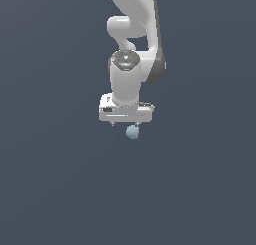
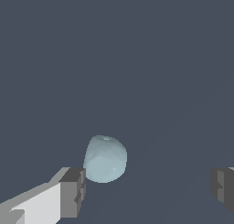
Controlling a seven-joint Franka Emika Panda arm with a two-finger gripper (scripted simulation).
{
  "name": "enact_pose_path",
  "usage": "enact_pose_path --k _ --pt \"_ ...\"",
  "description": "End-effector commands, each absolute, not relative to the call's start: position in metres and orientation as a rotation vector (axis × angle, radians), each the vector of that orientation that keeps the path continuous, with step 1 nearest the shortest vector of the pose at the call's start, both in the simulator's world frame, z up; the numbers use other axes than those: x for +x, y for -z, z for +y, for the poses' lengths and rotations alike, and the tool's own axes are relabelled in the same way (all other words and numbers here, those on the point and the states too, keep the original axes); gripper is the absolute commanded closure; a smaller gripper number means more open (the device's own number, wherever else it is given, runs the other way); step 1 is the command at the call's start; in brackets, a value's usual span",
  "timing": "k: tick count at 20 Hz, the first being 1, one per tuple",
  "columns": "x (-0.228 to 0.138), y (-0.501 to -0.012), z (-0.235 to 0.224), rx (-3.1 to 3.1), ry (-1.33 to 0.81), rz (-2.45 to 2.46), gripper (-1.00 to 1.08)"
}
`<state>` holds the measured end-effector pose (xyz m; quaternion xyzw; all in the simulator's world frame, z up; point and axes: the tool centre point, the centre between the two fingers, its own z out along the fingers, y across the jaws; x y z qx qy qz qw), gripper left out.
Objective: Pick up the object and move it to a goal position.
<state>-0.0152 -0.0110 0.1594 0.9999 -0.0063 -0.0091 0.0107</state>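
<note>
Two fingers (image 2: 73,191) of my gripper (image 2: 148,187) stand wide apart, the pale teal blob (image 2: 105,159) beside one; I judge centring, then closing, comes next.

Flat, even simulator lighting in both views.
You see soft shading on the white arm (image 1: 131,44), brighter on its upper surfaces, with no glare. The blue blob (image 2: 105,158) shows a faint highlight near its crown and casts no distinct shadow on the dark grey ground (image 1: 50,179). Edges look coarse and slightly pixelated; nothing is blurred.
</note>
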Motion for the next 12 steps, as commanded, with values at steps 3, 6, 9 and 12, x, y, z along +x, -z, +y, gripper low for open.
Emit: enact_pose_path --k 3,6,9,12 --pt "-0.015 -0.159 -0.013 3.121 0.027 -0.031 -0.92" --pt "-0.015 -0.16 -0.021 3.128 0.019 -0.088 -0.92" --pt "-0.015 -0.159 -0.028 3.134 0.012 -0.142 -0.92" --pt "-0.015 -0.159 -0.029 3.134 0.012 -0.146 -0.92"
